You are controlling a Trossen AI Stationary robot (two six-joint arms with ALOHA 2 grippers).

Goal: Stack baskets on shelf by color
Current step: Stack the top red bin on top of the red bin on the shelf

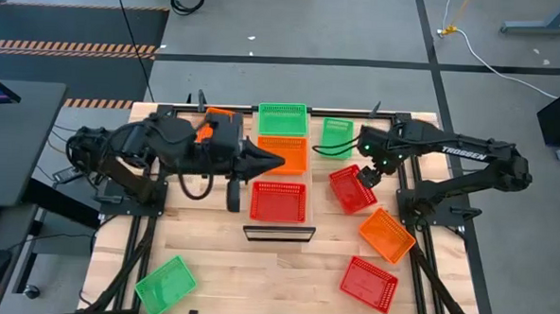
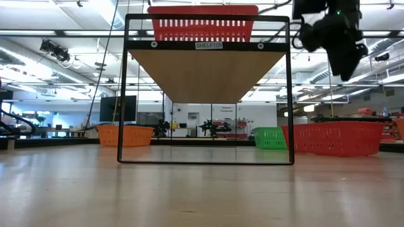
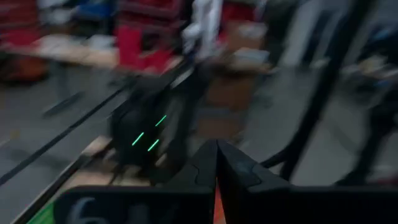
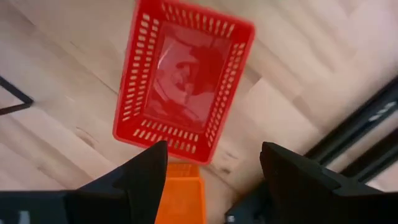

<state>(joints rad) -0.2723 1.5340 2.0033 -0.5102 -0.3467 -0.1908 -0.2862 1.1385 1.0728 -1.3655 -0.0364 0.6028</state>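
Step in hand: judged to be the pick of the loose red perforated plastic basket (image 1: 352,189), which sits at 3 o'clock of the shelf; its place would be on the red basket already shelved.
Right tool (image 1: 369,175): fingers spread wide, hovering above that basket's 12 o'clock end and touching nothing. In its wrist view the basket (image 4: 183,81) lies tilted against the desk slats.
How to do it well: turn the wrist square to 1 short wall and lower with 1 finger inside and 1 outside. Close on the rim only, lift level, and clear the shelf frame before crossing.
Risk: the mesh wall is thin and likely to flex, and a corner pinch could let the basket swing.
Left tool (image 1: 270,161): over the shelf's middle, fingers (image 3: 236,171) pressed together. A sliver of orange shows between them; whether they pinch it I cannot tell.
Shelf (image 1: 278,234): long pale wooden board on a dark frame. It carries a green mesh basket (image 1: 283,119) at the 12 o'clock end, an orange mesh basket (image 1: 285,152) in the middle and a red mesh basket (image 1: 278,201) at the 6 o'clock end.
Loose on the wooden slatted desk (image 1: 256,270): a 2nd green basket (image 1: 336,136) at 2 o'clock, just beside the shelf; an orange basket (image 1: 386,235) at 4 o'clock; a red basket (image 1: 369,282) at 5 o'clock; a 3rd green basket (image 1: 165,285) at 7 o'clock; and a partly hidden orange basket (image 1: 216,113) under the left arm at 10 o'clock.
Contents: every basket seen from above looks empty.
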